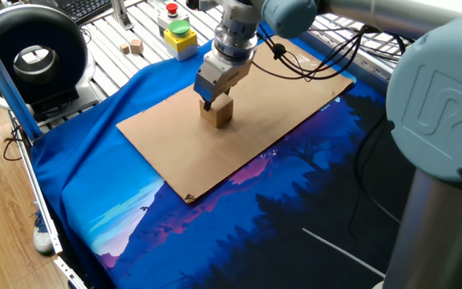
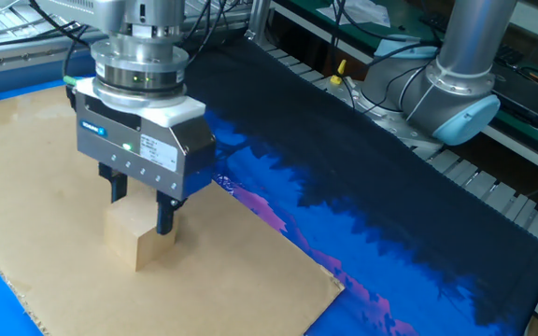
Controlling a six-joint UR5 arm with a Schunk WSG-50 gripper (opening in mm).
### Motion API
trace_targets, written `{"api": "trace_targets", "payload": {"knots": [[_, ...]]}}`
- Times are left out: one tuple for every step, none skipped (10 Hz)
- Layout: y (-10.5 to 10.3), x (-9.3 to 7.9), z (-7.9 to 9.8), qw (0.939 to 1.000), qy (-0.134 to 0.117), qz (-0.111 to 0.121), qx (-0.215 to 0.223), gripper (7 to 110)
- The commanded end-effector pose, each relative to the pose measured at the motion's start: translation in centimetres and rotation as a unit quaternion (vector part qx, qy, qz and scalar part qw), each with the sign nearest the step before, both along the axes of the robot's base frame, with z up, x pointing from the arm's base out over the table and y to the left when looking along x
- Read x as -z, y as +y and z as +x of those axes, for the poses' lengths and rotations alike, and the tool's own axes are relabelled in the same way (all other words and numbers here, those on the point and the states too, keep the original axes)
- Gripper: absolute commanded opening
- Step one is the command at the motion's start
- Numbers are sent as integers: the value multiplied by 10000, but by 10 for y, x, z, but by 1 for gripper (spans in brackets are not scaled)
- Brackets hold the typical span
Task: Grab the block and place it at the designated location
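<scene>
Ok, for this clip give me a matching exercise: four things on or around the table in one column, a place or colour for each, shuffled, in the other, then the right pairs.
Things:
1. block
2. gripper
3. brown board
4. green button

Places or colours:
A. lies flat on the blue cloth
B. sits on a yellow box beyond the board's far edge
C. stands on the board, light tan
D. straddles the top of the block, fingers down either side

Pairs: 1-C, 2-D, 3-A, 4-B
</scene>
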State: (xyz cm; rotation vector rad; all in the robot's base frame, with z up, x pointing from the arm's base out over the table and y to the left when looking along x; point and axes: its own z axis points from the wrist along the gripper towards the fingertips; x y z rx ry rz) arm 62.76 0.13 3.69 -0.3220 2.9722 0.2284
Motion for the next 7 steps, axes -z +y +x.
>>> {"api": "trace_targets", "payload": {"knots": [[-4, -10, -5, 9999, -56, -72, -81, 66], [1, -16, -10, 10000, -61, -16, -64, 66], [4, -20, -12, 10000, -67, 32, -47, 88], [6, -23, -14, 10000, -63, 73, -25, 88], [6, -27, -16, 10000, -56, 73, -26, 88], [0, -32, -18, 9999, -94, -41, -74, 88], [-10, -39, -18, 9994, -148, -260, -145, 88]]}}
